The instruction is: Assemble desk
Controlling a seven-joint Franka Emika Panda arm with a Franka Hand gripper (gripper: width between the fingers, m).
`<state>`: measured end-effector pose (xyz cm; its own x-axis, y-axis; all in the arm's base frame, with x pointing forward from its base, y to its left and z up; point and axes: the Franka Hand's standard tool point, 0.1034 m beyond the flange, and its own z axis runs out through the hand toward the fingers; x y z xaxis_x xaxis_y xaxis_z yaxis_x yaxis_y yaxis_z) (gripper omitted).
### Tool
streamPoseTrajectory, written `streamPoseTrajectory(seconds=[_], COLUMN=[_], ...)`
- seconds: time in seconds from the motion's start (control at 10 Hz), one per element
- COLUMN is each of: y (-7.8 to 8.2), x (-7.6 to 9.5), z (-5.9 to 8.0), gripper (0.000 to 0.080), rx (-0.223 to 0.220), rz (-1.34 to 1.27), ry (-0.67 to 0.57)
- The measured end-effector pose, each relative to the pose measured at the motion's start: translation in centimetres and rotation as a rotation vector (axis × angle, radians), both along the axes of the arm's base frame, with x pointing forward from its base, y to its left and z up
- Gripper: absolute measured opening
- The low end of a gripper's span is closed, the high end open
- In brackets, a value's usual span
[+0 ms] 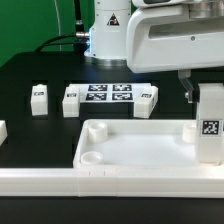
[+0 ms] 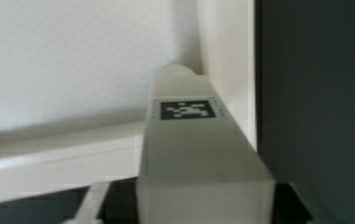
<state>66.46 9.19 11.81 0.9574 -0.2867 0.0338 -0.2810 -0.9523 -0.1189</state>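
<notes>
A: Sweeping from the exterior view's left, farthest from the gripper [image 1: 207,92]: a white piece [image 1: 2,130] sliced off by the frame edge. I can't tell what it is.

B: Next in, well clear of the tool, a lone leg [image 1: 39,97] lies on the black table [image 1: 30,70].

A: Closer again is the left leg [image 1: 70,100], right up against the near end of the marker board [image 1: 110,96]. The right leg [image 1: 147,99] sits at the board's other end (that's the end nearer the tool).

B: And the tabletop [image 1: 140,150]?

A: It lies flat with its rim up, in front of the board, and it stretches across until its far end sits below the gripper. There's a round socket in the corner away from the tool. A long white rail [image 1: 40,182] runs along its front edge.

B: Now the tool itself.

A: The jaws are pinching the gripped leg [image 1: 210,110], which is upright with its tag [image 1: 211,128] facing us. It hangs straight down from the fingers at the tabletop's end nearest the tool.

B: The wrist view agrees. The gripped leg [image 2: 200,165] runs away from the camera between the fingers, and its tag [image 2: 188,110] is near the far tip.

A: The tip sits by the tabletop [image 2: 85,140] rim, with bare table [image 2: 325,100] on the other side. Whether it's touching the rim or inside a socket, I can't tell.
</notes>
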Motion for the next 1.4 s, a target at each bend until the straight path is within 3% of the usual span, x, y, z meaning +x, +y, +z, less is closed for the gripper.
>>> streamPoseTrajectory(seconds=[0.8, 1.4], y=[0.15, 0.69], x=[-0.1, -0.26], z=[-0.14, -0.17], gripper=[0.0292, 0.0319], rx=[0.04, 0.06], rz=[-0.729, -0.929], ry=[0.077, 0.111])
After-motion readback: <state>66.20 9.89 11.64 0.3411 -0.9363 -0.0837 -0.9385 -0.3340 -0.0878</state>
